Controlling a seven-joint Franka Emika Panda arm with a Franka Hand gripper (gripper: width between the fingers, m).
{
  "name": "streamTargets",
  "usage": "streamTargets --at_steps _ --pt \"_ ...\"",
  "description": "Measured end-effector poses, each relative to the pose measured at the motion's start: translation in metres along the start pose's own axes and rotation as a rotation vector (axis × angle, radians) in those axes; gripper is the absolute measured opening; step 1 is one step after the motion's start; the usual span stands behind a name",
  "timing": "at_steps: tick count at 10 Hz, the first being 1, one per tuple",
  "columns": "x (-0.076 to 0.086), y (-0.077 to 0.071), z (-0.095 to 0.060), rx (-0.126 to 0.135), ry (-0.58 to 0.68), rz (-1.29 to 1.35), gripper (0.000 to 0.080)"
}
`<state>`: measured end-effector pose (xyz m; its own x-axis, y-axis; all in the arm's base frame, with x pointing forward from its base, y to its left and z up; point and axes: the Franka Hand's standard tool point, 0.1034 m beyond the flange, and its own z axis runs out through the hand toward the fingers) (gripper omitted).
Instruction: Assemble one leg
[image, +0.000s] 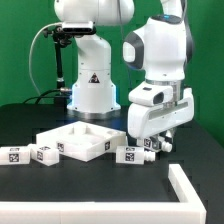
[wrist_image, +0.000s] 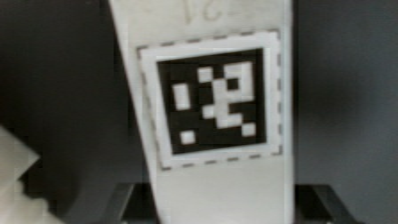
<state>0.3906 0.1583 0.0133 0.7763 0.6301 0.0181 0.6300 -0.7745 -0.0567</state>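
Two spare legs (image: 30, 153) lie end to end at the lower left of the exterior view, tags up, on the dark table (image: 70, 195). Just right of them sits the square panel (image: 85, 140), rim raised, flat on the table at centre. Behind it, at upper centre, stands the arm's base (image: 92, 88).

Now to the action: the gripper (image: 152, 147) is right down at the table, lower centre-right, just right of the panel's corner. A tagged near leg (image: 130, 155) lies on the table close against its tips, on their left side.

The wrist view is filled by one leg (wrist_image: 214, 110), a white post running lengthwise through the frame, its black-and-white tag (wrist_image: 217, 100) facing the camera. It passes between the dark fingers (wrist_image: 128, 205) of the gripper (wrist_image: 222, 205), one finger on each flank of the post. The fingers stand close against its sides, pinching it. I cannot say for sure that this is the same post as the near leg.

At the lower right corner a white rail (image: 195, 190) bends across the table, well apart from the gripper.
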Motion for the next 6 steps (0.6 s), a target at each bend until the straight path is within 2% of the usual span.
streamTargets --at_steps 1,2,3,4,5,6 --pt "0.000 0.000 0.000 0.000 0.000 0.000 0.0284" --pt "0.000 0.000 0.000 0.000 -0.001 0.000 0.0351" --pt "0.000 0.000 0.000 0.000 -0.001 0.000 0.0351" --pt "0.000 0.001 -0.001 -0.001 0.000 -0.001 0.0560" --pt "-0.002 0.005 -0.012 0.000 -0.021 -0.012 0.0560" --pt "-0.003 0.016 -0.033 -0.007 -0.033 -0.032 0.0630"
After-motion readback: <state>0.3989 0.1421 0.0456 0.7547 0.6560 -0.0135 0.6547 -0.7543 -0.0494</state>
